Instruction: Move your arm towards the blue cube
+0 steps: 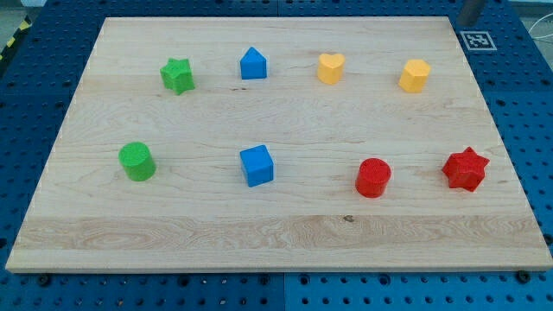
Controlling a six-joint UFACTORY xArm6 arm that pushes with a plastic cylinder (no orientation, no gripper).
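Eight blocks sit apart; blue cube (257, 165) at centre; my tip at the top right edge, state unknowable.

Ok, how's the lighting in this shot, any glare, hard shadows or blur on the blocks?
Camera view: light is even and soft, no glare on the wooden board; the blue cube and red cylinder cast only faint, short shadows; blocks look sharp, edges clean; the board's sides splay towards the view's bottom, which is perspective; at the view's top right my tip, a grey blurred shape, is cut off.
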